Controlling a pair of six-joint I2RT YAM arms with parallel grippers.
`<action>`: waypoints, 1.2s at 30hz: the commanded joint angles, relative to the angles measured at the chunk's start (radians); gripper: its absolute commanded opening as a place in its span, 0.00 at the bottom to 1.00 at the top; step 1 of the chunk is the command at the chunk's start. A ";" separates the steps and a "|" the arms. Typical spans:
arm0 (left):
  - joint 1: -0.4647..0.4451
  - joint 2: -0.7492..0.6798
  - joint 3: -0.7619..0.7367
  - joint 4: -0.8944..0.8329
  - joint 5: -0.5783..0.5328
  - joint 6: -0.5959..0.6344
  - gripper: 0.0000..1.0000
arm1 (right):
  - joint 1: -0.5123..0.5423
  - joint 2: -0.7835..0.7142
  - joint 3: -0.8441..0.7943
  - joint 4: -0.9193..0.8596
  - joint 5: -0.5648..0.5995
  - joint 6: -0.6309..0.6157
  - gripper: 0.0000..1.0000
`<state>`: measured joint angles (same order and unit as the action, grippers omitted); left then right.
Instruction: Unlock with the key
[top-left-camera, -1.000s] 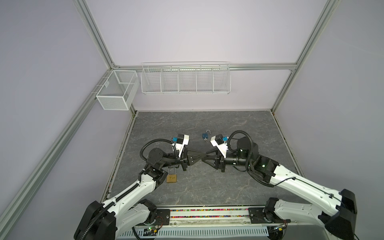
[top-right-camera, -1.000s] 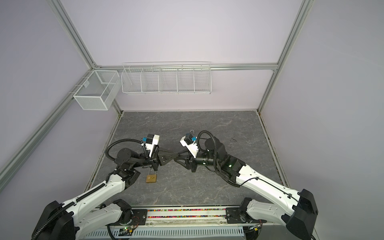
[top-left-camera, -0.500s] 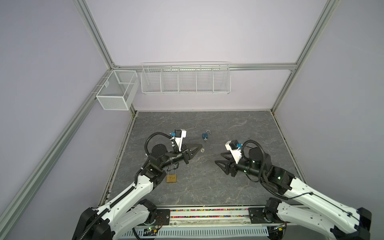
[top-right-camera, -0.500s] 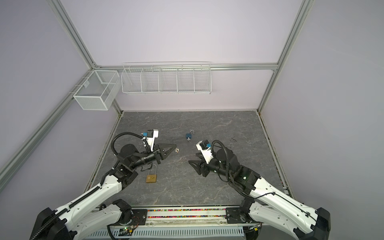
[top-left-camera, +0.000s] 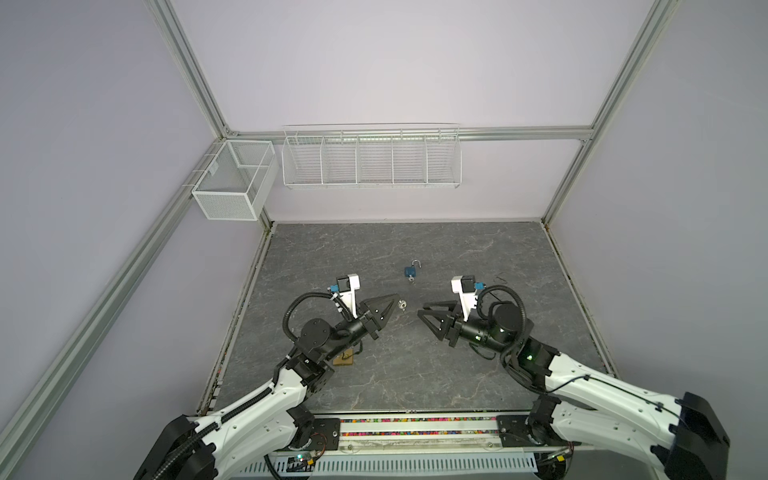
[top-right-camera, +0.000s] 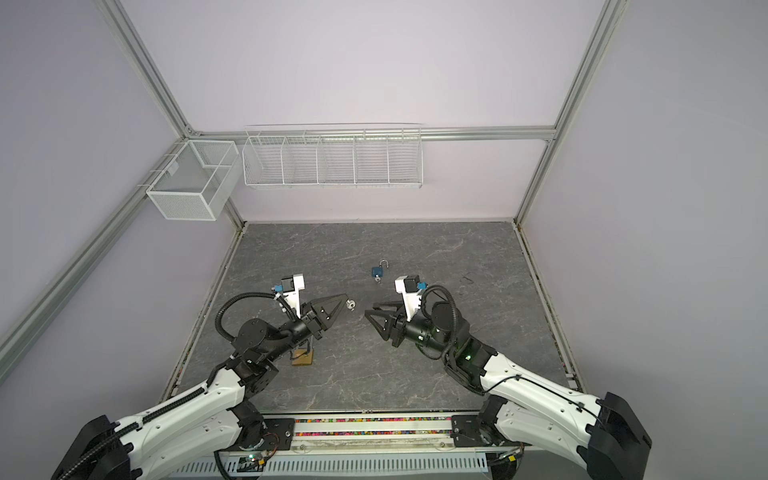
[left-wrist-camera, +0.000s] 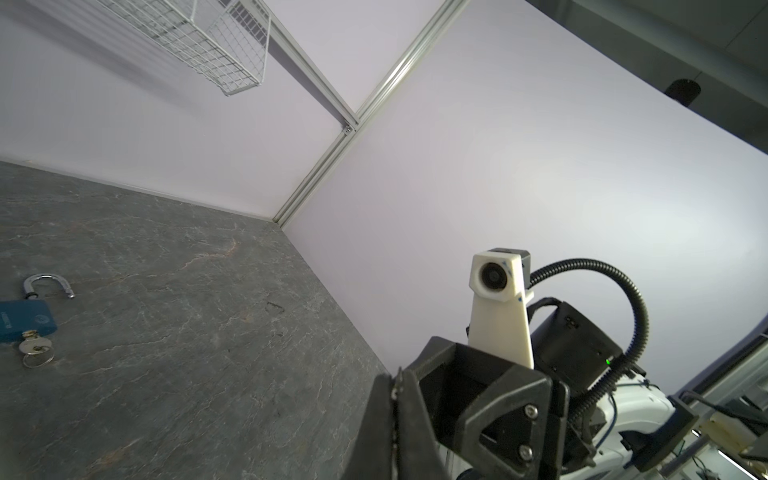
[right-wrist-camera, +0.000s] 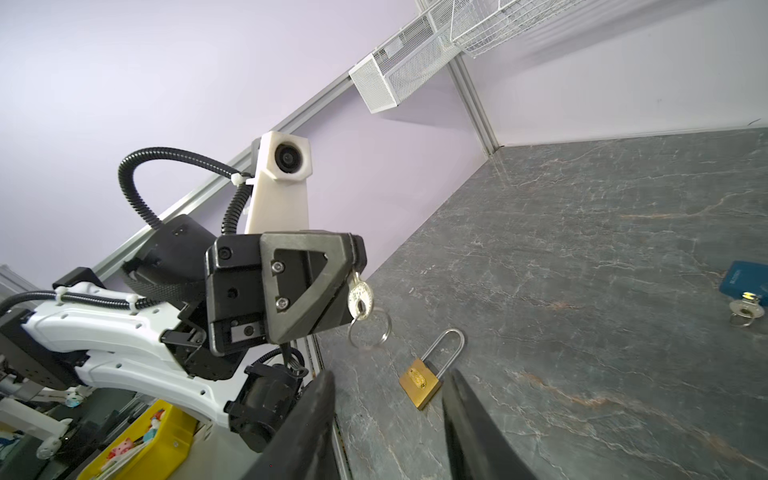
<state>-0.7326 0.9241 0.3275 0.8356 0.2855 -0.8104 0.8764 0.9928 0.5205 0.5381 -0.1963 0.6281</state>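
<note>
Left gripper (top-left-camera: 395, 300) clamps the key (right-wrist-camera: 360, 297) by a sliver, head hanging out, right gripper (top-left-camera: 427, 312) spread empty; key may twist or drop before reaching the brass padlock (right-wrist-camera: 419, 384).

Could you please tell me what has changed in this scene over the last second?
The two grippers, tip to tip over mid-table a second ago, have drawn apart: the right gripper has pulled back to its side, open and empty, while the left gripper drew back too, shut on the key. The blue padlock and brass padlock have not moved.
</note>
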 joint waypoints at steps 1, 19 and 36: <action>-0.005 0.011 -0.006 0.106 -0.054 -0.050 0.00 | -0.004 0.023 -0.015 0.196 -0.017 0.090 0.36; -0.024 0.063 0.046 0.100 0.008 -0.048 0.00 | -0.005 0.163 0.059 0.286 -0.064 0.101 0.33; -0.025 0.084 0.085 0.099 0.070 -0.065 0.00 | -0.041 0.195 0.082 0.319 -0.119 0.096 0.54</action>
<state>-0.7532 1.0023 0.3786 0.9157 0.3378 -0.8635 0.8391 1.1664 0.5751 0.7868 -0.2638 0.7074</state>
